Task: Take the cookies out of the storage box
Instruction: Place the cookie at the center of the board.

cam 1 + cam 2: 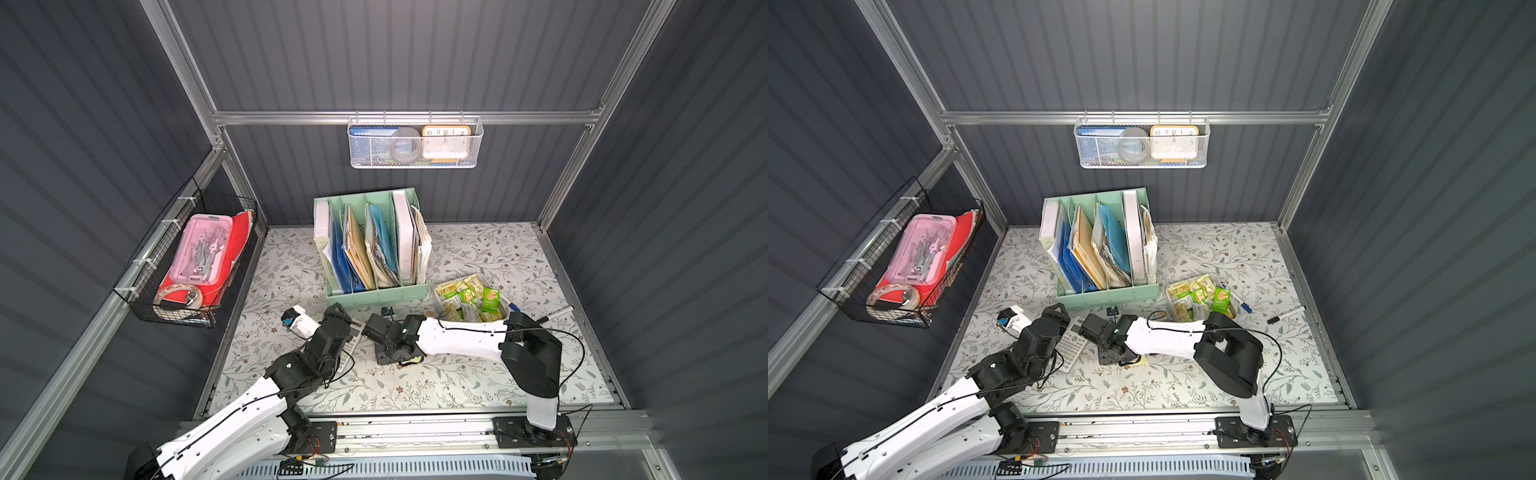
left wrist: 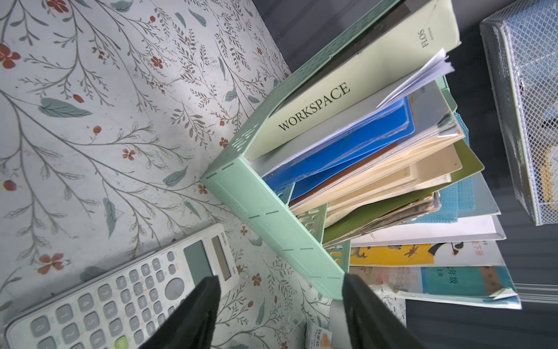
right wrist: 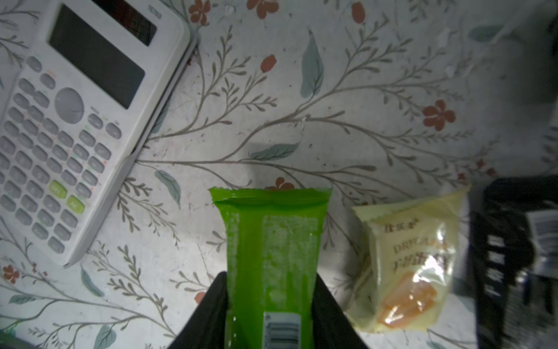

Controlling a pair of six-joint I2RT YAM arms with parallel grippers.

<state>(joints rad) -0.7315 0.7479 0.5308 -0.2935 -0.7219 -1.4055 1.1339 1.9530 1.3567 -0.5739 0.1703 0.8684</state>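
Note:
The storage box (image 1: 437, 296) (image 1: 1169, 293), a shallow white-grey tray, sits right of centre, heaped with pale yellow and green cookies (image 1: 471, 297) (image 1: 1200, 296). My right gripper (image 3: 270, 276) is shut on a bright green cookie packet (image 3: 271, 235), its jaws pressed to both long sides, low over the floral table beside the calculator (image 3: 75, 121). In both top views this gripper (image 1: 392, 351) (image 1: 1115, 353) points down left of the box. A pale yellow packet (image 3: 407, 263) and a black packet (image 3: 510, 260) lie next to it on the table. My left gripper (image 2: 279, 281) (image 1: 337, 313) hangs open and empty between calculator and organiser.
The mint green file organiser (image 1: 374, 249) (image 2: 271, 217) stands behind both grippers. The white calculator (image 1: 353, 338) (image 2: 120, 287) lies under the left arm. Two marker pens (image 1: 557, 313) lie right of the box. A white mesh basket (image 1: 415, 143) and a black wire basket (image 1: 191, 257) hang on the walls.

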